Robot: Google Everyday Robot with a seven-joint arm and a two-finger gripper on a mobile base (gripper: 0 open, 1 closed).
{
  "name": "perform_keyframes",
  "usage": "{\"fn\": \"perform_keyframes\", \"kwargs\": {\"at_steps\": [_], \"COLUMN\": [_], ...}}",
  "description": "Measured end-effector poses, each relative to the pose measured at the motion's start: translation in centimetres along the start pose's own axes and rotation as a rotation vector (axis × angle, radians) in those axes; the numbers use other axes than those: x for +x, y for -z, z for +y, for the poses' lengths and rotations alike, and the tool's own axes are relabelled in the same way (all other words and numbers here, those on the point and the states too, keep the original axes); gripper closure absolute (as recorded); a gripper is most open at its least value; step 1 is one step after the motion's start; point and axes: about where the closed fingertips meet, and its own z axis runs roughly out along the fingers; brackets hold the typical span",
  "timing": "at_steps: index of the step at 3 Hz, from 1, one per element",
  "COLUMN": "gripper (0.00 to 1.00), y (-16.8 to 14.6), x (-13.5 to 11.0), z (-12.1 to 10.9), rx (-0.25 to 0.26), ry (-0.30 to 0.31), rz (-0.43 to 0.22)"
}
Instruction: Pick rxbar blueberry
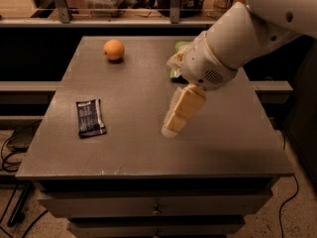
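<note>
The rxbar blueberry (90, 117) was found near the table's (233, 148) left edge, lengthwise front-to-back, well apart from the gripper (171, 128) held mid-table; its opening could not be told.

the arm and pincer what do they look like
The arm is a fat white rounded shell with a small perforated grille near the wrist. The pincer, over the table to the right of the rxbar blueberry, is cream-yellow, blocky and tapers to a pale tip.

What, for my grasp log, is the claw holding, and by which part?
Nothing: the claw hangs over the table, and the rxbar blueberry lies apart at its left.
</note>
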Motion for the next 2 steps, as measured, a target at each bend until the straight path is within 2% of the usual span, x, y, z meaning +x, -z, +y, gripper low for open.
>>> {"fn": "perform_keyframes", "kwargs": {"at_steps": [1, 2], "gripper": [0.0, 0.0], "y": [-3.74, -3.86], "x": [-2.42, -2.46], "z": [-1.39, -1.58], "rx": [-0.023, -0.018], "ry": [-0.005, -0.008], "rz": [-0.094, -0.098]}}
